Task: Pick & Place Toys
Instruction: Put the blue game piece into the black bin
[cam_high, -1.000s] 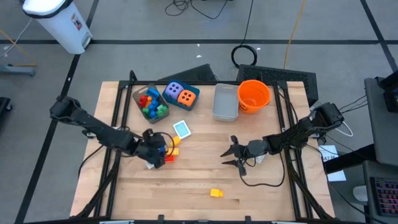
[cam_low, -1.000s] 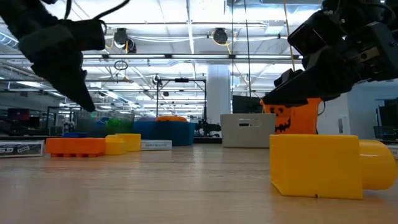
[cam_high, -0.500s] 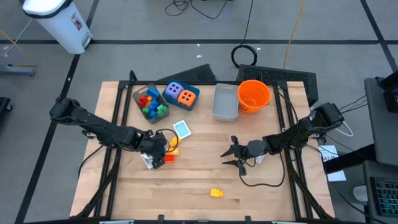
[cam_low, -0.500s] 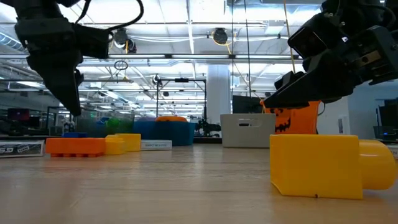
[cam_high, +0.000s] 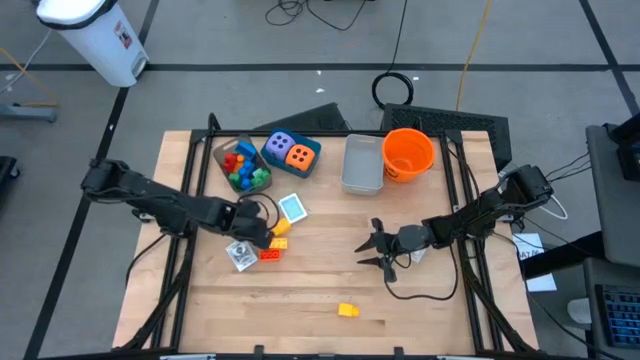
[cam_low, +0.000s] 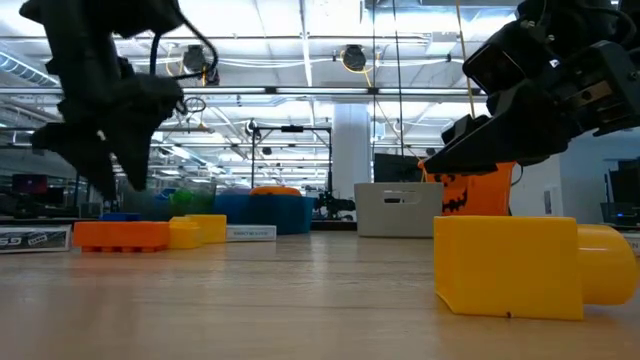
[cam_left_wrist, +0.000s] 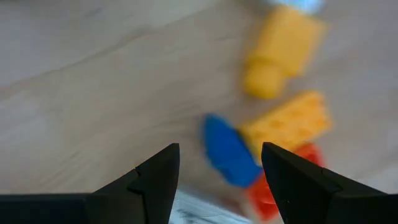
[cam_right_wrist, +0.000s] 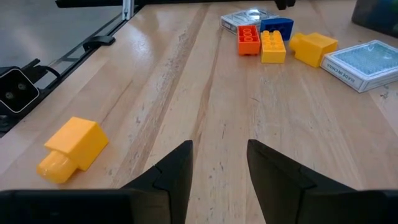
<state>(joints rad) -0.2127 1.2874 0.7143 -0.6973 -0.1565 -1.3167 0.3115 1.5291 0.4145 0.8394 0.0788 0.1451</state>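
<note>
My left gripper (cam_high: 260, 236) hangs open, fingers pointing down, over a cluster of toys left of the table's middle: a blue brick (cam_left_wrist: 229, 152), an orange-yellow brick (cam_left_wrist: 289, 124), a red brick (cam_left_wrist: 273, 186) and a yellow brick (cam_left_wrist: 283, 50). Its fingers (cam_left_wrist: 155, 174) stand above the blue brick without touching it. A small card pack (cam_high: 240, 256) lies next to the cluster. My right gripper (cam_high: 374, 250) waits open right of the middle, pointing toward the table's left. A lone yellow brick (cam_high: 347, 310) lies near the front edge.
At the far edge stand a clear tub of bricks (cam_high: 243, 166), a purple die (cam_high: 281, 147) and an orange die (cam_high: 301, 156), a grey tray (cam_high: 362, 164) and an orange bucket (cam_high: 408, 152). A teal card box (cam_high: 293, 207) lies just beyond the cluster.
My left gripper has moved a little toward the table's far edge and rolled about its own pointing line, staying open. The card pack that it stood over now shows beside it. The bricks have not moved.
</note>
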